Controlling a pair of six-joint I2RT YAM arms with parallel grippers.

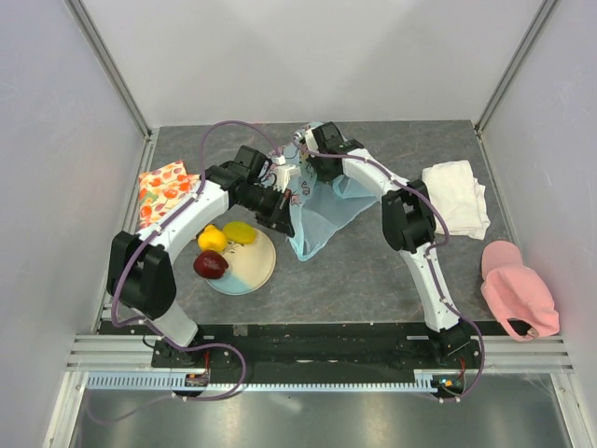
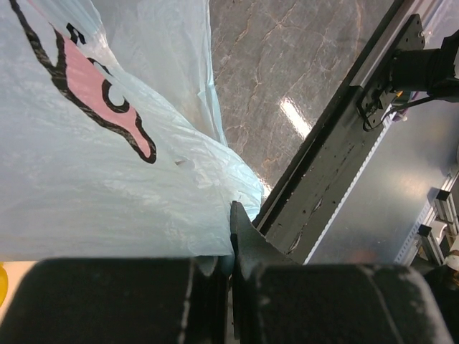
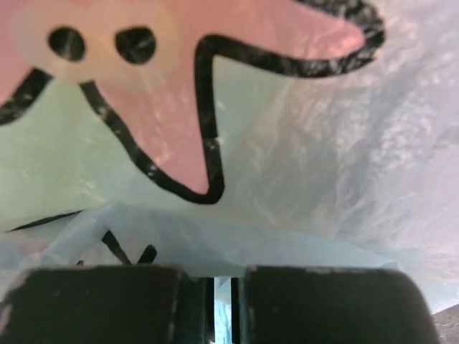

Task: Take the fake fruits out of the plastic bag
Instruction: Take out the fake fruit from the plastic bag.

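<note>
1. Plastic bag (image 1: 322, 219), light blue with a pink print, hangs in the centre of the top view.
2. Left end effector (image 2: 231, 240) is closed tight on the bag's film.
3. Right end effector (image 3: 222, 287) is pinched narrow on a fold of it.
4. Three fake fruits (image 1: 213, 239), two yellow and one dark red, lie on the plate (image 1: 259, 269) on the worktop (image 1: 373, 280), lower left of the bag.

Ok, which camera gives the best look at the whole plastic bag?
The top external view: most of the plastic bag shows there, though the arms cover parts of it. Both wrist views are too close and show only crinkled blue film and parts of the pink print.
</note>
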